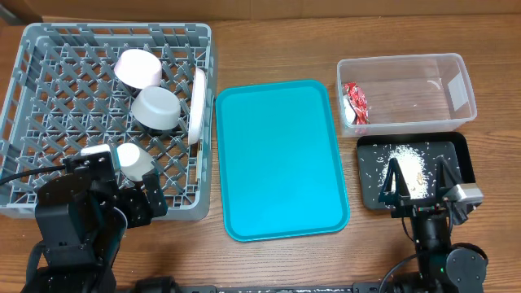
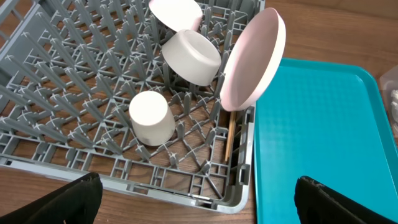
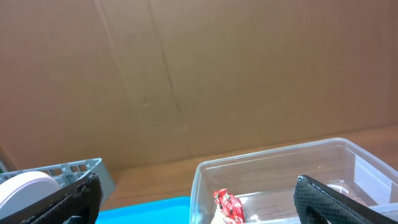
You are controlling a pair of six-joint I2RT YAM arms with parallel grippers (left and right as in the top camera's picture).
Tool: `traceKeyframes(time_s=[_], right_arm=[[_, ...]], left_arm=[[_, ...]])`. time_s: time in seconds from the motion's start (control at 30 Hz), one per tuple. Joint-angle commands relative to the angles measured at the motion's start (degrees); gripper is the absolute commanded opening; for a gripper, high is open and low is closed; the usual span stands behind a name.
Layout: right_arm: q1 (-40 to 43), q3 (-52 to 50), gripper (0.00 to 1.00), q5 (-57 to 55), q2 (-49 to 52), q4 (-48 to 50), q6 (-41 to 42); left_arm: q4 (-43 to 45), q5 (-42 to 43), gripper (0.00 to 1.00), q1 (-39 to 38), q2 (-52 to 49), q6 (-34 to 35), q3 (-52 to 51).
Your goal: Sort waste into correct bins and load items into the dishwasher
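Note:
The grey dish rack (image 1: 49,98) holds a pale pink bowl (image 1: 138,67), a grey-white bowl (image 1: 156,107), a small white cup (image 1: 134,159) and a white plate (image 1: 197,104) on edge at its right wall. In the left wrist view the rack (image 2: 74,74) shows the cup (image 2: 151,117), the bowl (image 2: 189,57), the plate (image 2: 254,59) and a chopstick (image 2: 229,137). The red wrapper (image 1: 355,102) lies in the clear tub (image 1: 456,61), also in the right wrist view (image 3: 227,205). Rice (image 1: 407,163) lies in the black tray (image 1: 464,150). My left gripper (image 1: 130,195) and right gripper (image 1: 419,191) are open and empty.
A large teal serving tray (image 1: 281,159) lies between the rack and the bins, also in the left wrist view (image 2: 317,124). A brown cardboard wall (image 3: 186,74) stands behind the table. The clear tub (image 3: 280,168) shows close ahead in the right wrist view.

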State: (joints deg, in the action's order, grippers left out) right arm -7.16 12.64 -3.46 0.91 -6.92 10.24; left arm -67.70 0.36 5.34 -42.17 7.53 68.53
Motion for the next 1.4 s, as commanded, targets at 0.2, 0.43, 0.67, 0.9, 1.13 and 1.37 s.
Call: traceKeyframes(time_s=[0.2,0.43,0.67,0.9,1.13,1.37], right_arm=[[0.1,-0.8,1.00,-0.9,-0.8,3.7,-8.8],[0.1,-8.0,1.00,-0.1,-0.8,8.0,-10.5],[0.1,-12.2,1.00,1.6,-0.8,6.0,-11.0],[0.1,-12.2,1.00,3.1,-0.8,2.1,-11.6],[0.1,-12.2,1.00,3.1,-0.7,2.1,-11.6],[0.1,-12.2,1.00,3.1,-0.7,2.1,-11.6]], left_arm=[[0.0,-0.4,1.00,0.2,-0.1,0.6,-0.1],[0.0,-0.4,1.00,0.2,-0.1,0.6,-0.1],[0.0,-0.4,1.00,0.2,-0.1,0.6,-0.1],[0.0,-0.4,1.00,0.2,-0.1,0.6,-0.1],[0.0,-0.4,1.00,0.2,-0.1,0.6,-0.1],[0.0,-0.4,1.00,0.2,-0.1,0.6,-0.1]])
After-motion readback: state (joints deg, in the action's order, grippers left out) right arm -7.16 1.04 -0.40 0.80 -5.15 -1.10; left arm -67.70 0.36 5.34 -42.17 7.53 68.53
